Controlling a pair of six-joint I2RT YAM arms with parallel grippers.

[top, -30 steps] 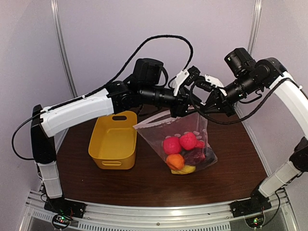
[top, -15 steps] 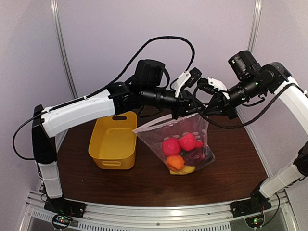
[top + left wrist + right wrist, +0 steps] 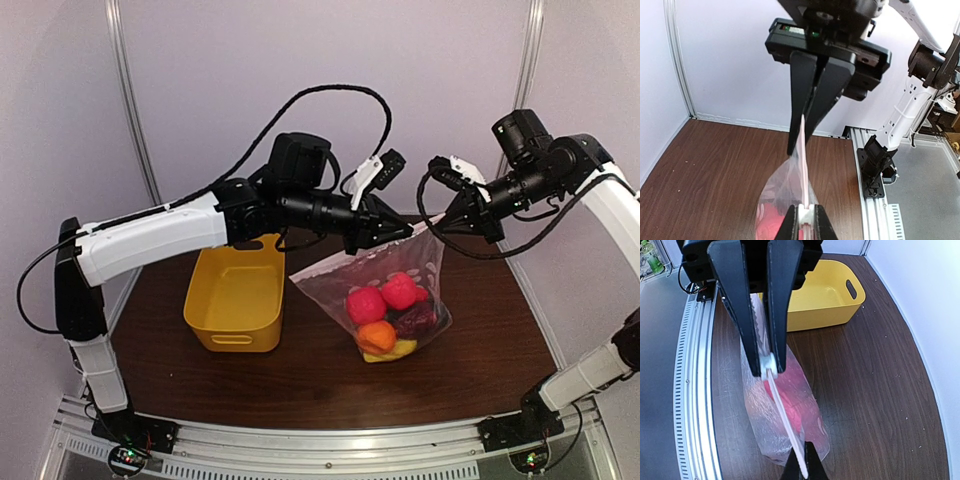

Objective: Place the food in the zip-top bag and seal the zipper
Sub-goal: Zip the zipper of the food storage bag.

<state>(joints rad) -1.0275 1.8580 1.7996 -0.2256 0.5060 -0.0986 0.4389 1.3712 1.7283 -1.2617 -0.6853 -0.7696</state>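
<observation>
The bag (image 3: pixel 375 275) hangs by its mouth edge from the two grippers and sags away below them, its bottom seemingly resting on the table (image 3: pixel 480 370). The left gripper (image 3: pixel 403 233) is clamped on the white slider of the zipper strip (image 3: pixel 804 165). The right gripper (image 3: pixel 445 222), just beside it toward the bag's corner, is pinched onto the same strip. In both wrist views the right gripper's fingers are pressed together and the left's are held slightly apart by the slider, and the strip is drawn into a taut line from one hand to the other. The toy food (image 3: pixel 388 315) lies heaped at the bottom of the bag, well below both hands: red, orange, yellow and dark pieces. The yellow basket (image 3: pixel 235 290) stands under the left arm, back behind its gripper and apart from the bag.

The film looks thin, soft and slick, so it would likely crumple or slide out of a pinch. The strip is the stiffer part and the sensible place to hold, as the right hand does. The toys are probably hollow and light, though loose enough to roll and tug the bag sideways. Whether the strip beyond the left gripper, toward the far corner, is pressed shut cannot be told. Sealing it probably needs one hand anchoring while the other draws the slider along.
</observation>
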